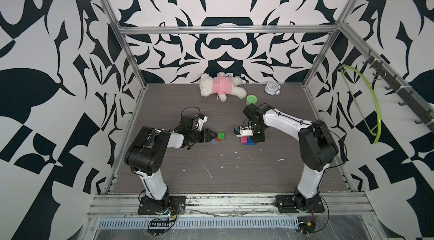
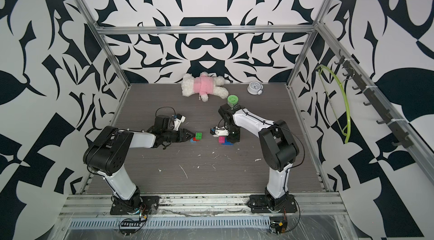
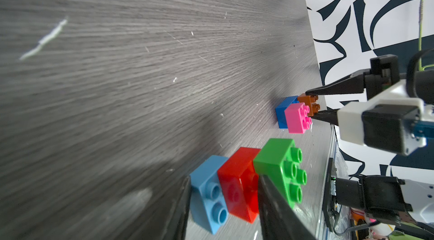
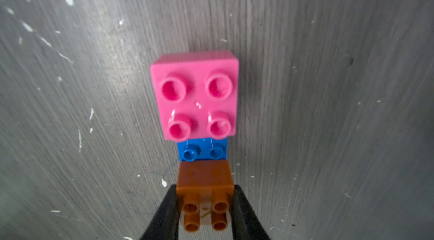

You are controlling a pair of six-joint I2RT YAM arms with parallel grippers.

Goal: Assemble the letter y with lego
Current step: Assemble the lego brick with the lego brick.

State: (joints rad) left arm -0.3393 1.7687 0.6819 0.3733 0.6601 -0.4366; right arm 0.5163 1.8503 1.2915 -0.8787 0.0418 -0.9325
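Mid table (image 1: pixel 211 170): two lego groups (image 1: pixel 220 136), apart.
L end effector (image 3: pixel 224 180) grasps stepped stem (image 3: pixel 234 166), green end pointing away; R end effector (image 4: pixel 204 188) clenched on orange brick (image 4: pixel 204 175) atop blue bar (image 4: pixel 202 150), long axis crosswise, pink brick (image 4: pixel 195 93) toward L.

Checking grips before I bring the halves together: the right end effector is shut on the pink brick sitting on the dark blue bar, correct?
Not quite. The right end effector is shut on the orange brick, not the pink brick. Both sit on the dark blue bar, as the right wrist view shows.
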